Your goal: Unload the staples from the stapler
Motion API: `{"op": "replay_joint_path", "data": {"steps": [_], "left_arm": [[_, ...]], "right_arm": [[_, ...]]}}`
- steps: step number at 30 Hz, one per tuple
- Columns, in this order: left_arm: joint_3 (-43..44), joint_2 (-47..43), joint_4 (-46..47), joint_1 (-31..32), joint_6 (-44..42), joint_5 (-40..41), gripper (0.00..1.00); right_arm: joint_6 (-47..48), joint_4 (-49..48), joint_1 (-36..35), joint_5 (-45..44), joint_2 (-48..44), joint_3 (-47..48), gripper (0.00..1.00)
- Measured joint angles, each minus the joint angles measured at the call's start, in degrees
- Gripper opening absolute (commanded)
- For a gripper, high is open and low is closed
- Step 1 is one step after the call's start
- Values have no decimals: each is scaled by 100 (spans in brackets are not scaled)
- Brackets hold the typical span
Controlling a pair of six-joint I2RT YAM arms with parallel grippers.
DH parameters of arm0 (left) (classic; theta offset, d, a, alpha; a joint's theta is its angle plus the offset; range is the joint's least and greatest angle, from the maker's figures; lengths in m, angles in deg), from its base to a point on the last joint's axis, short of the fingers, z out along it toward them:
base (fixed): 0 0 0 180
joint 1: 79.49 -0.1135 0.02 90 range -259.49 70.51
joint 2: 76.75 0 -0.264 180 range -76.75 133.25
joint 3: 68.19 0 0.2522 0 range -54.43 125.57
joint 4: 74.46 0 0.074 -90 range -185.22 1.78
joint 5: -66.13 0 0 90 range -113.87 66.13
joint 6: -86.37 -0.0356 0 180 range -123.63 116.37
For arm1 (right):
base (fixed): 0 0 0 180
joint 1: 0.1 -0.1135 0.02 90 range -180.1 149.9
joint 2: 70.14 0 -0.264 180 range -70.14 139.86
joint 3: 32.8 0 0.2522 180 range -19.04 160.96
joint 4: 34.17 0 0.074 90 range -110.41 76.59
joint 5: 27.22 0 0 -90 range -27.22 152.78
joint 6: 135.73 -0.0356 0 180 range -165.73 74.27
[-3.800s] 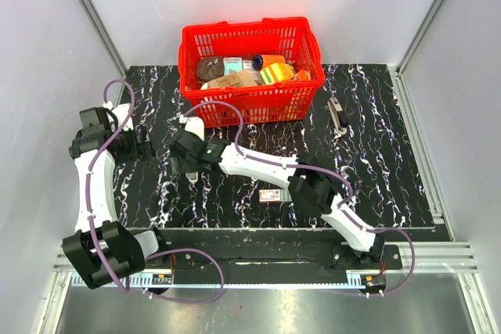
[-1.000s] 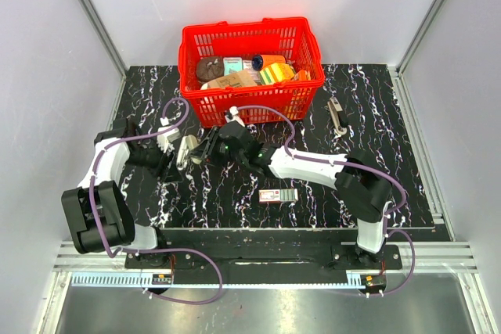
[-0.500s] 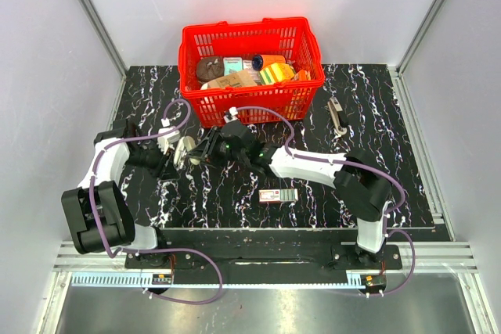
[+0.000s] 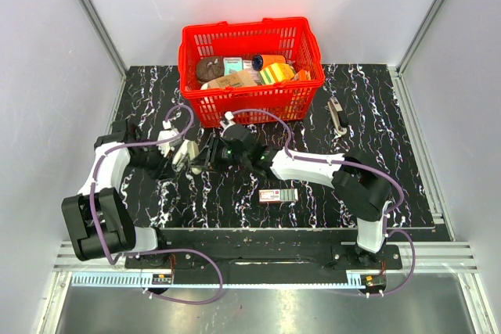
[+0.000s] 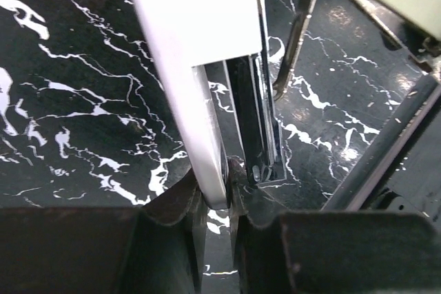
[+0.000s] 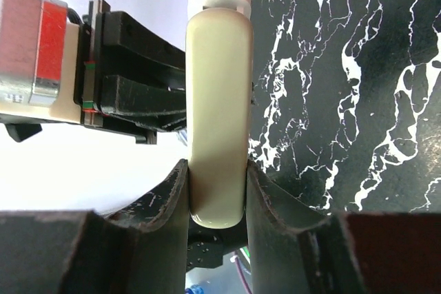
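both grippers are now closed on the stapler (image 4: 186, 152). it is held between them over the left half of the black marble tabletop (image 4: 391, 154), about midway between the far edge and the near one and just before the red basket (image 4: 244, 109).

a few seconds ago the left arm was folded back at the left edge and only the right arm reached into this spot. since then the left gripper (image 4: 174, 154) has come in to meet the right gripper (image 4: 205, 152), and in the last second the pair has hardly moved.

from the right wrist, the right gripper (image 6: 217, 197) pinches one end of the pale beige body of the stapler (image 6: 217, 115). from the left wrist, the left gripper (image 5: 213, 201) is clamped on the thin edge of the pale part (image 5: 186, 46), and the dark metal channel (image 5: 251, 115) lies beside it.

i think this means the two-handed hold is made and the opening can begin. no staples are visible yet, so the unloading itself seems not done. i cannot tell if the stapler is already a little open.

the small red-and-white box (image 4: 278, 195) lies well apart, near the near edge.
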Motion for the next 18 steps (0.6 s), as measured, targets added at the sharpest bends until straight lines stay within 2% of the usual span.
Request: {"op": "replay_joint_path", "data": {"steps": [6, 18], "left_arm": [[-289, -278, 575, 92, -9, 361, 0], [-1231, -1043, 2081, 826, -426, 1556, 0]], "right_arm": [[752, 219, 0, 199, -7, 0, 0], [1956, 920, -4, 501, -109, -4, 0]]}}
